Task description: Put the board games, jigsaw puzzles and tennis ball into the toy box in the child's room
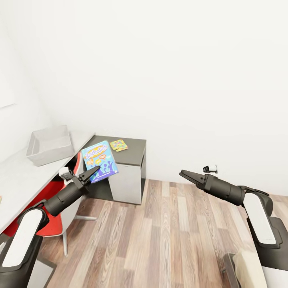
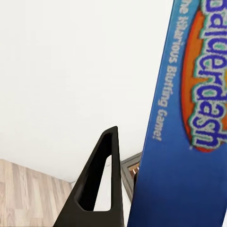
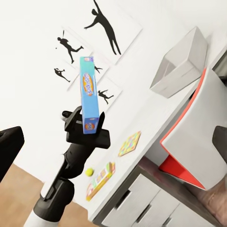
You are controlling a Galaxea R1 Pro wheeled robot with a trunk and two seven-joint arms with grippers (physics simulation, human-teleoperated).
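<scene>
White walls and plank floor surround the desk. Left gripper (image 1: 93,171) pinches the blue board game (image 1: 99,161) by its lower edge, upright, carried toward the toy box (image 1: 50,145) on the table (image 1: 16,180). Right gripper (image 1: 185,173) hangs pressed together, empty.

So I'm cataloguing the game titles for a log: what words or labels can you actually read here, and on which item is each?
"Balderdash": on the blue board game held in the left gripper; its first letter is cut off in the left wrist view.
"The Hilarious Bluffing Game!": along the same box's edge.
Small print on the box in the head view: too blurred to read.
</scene>
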